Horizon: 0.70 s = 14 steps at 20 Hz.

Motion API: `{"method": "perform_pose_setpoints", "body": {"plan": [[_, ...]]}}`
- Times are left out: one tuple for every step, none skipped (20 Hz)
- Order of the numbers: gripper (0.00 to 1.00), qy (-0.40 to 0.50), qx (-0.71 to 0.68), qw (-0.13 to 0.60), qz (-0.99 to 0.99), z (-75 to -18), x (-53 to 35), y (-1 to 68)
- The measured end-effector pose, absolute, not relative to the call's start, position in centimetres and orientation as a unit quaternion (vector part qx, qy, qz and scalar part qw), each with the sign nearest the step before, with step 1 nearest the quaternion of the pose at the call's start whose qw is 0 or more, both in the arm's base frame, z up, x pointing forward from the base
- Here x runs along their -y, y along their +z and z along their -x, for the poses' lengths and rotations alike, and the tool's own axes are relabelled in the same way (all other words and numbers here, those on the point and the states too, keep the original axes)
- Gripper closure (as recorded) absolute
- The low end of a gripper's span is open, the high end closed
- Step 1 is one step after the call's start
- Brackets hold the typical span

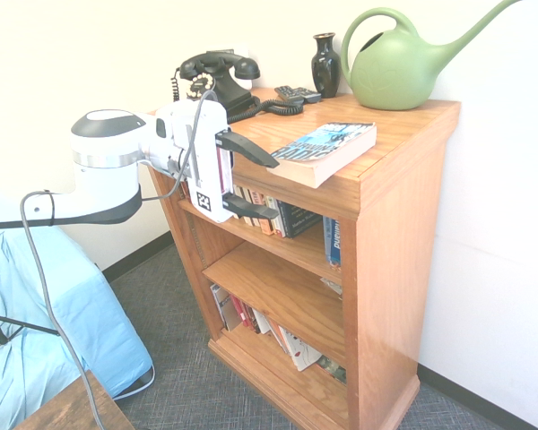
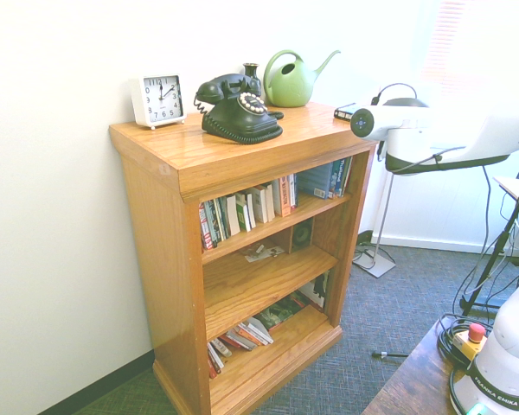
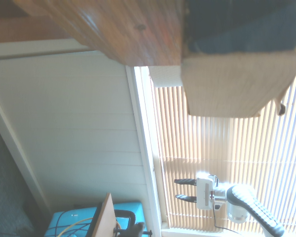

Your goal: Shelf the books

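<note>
Nearest the first exterior camera, a white robot arm reaches in from the left, its gripper (image 1: pixel 255 184) pointing almost level with both black fingers spread wide and nothing between them. Just beyond the fingertips, a thick paperback book (image 1: pixel 325 150) lies flat on the top slab of the orange-brown wooden shelf (image 1: pixel 394 260), its blue cover facing up. One corner overhangs the slab's front edge, near the upper finger. Its long axis runs diagonally, from that front corner back toward the wall. It looks moderately heavy and fairly stiff, though the cover may be slick; gripping across its thickness at the overhanging corner seems the surest hold. Farther back stand a black telephone (image 1: pixel 217 79), a dark vase (image 1: pixel 325 64) and a green watering can (image 1: pixel 403 61).
</note>
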State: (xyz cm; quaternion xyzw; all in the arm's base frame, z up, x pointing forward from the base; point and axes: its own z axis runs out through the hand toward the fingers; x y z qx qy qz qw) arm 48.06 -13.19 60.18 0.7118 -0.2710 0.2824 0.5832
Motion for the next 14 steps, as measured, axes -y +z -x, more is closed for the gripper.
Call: {"method": "perform_pose_setpoints", "body": {"plan": [[0.00,0.283,0.272,0.584,-0.711,-48.5,13.2,60.1],[0.00,0.283,0.272,0.584,-0.710,-48.9,13.3,60.2],[0.00,0.283,0.274,0.584,-0.710,-49.3,13.4,60.3],[0.00,0.283,0.275,0.585,-0.709,-49.7,13.4,60.4],[0.00,0.283,0.276,0.585,-0.708,-50.1,13.5,60.4],[0.00,0.283,0.276,0.586,-0.708,-50.4,13.6,60.4],[0.00,0.284,0.277,0.586,-0.707,-50.8,13.6,60.5],[0.00,0.284,0.277,0.586,-0.707,-51.2,13.7,60.5],[0.00,0.284,0.276,0.587,-0.706,-51.5,13.7,60.5],[0.00,0.284,0.276,0.587,-0.706,-51.9,13.7,60.5],[0.00,0.283,0.275,0.588,-0.706,-52.2,13.8,60.3],[0.00,0.283,0.275,0.589,-0.705,-52.5,13.8,60.3],[0.00,0.283,0.275,0.590,-0.705,-52.7,13.9,60.2],[0.00,0.283,0.275,0.590,-0.704,-52.9,13.9,60.2]]}}
